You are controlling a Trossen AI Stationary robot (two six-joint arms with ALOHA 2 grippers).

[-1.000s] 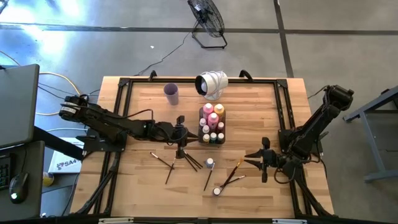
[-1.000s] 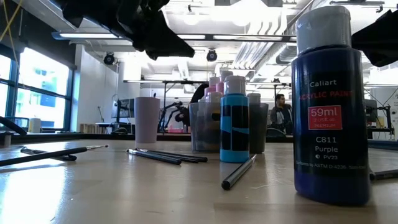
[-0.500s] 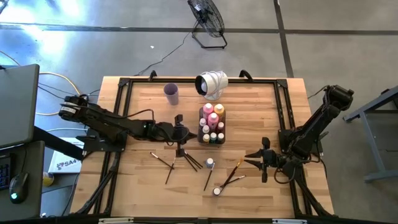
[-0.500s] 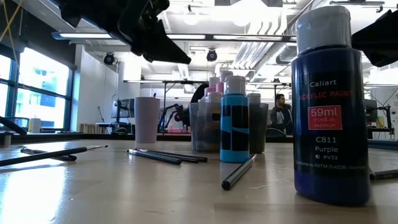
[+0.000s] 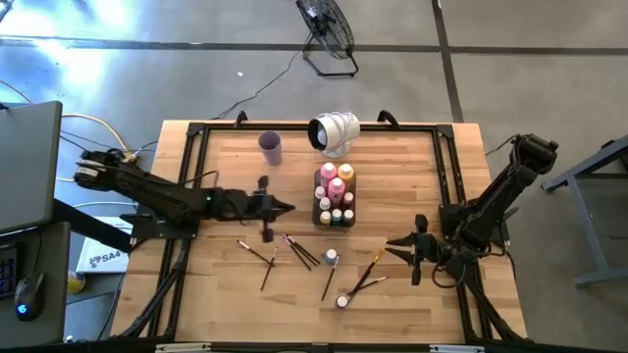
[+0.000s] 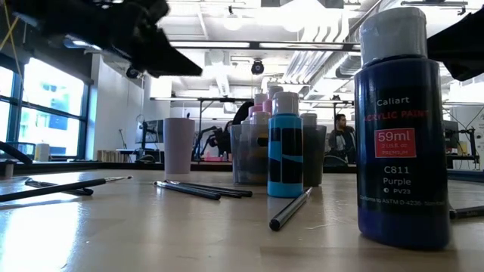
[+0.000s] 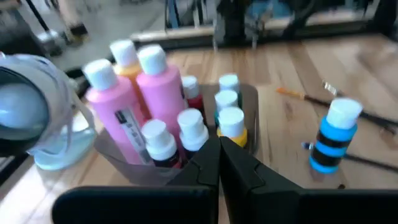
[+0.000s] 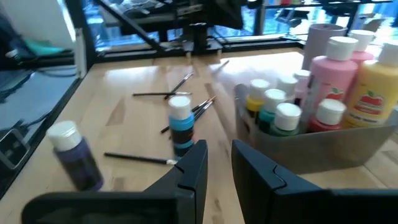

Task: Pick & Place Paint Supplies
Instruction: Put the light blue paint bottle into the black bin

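While the left gripper [image 5: 286,206] is hovering just beside the tray [image 5: 335,222] w/ fingers together, holding nothing, high view is showing paintbrushes [image 5: 297,251] lying mid-table; right gripper [image 5: 394,245] is waiting near the right edge. Low view: purple bottle [image 6: 398,125] is standing up front. Left wrist: pink bottle [image 7: 158,99] is sitting in tray. Right wrist: fingers are standing slightly apart, empty.
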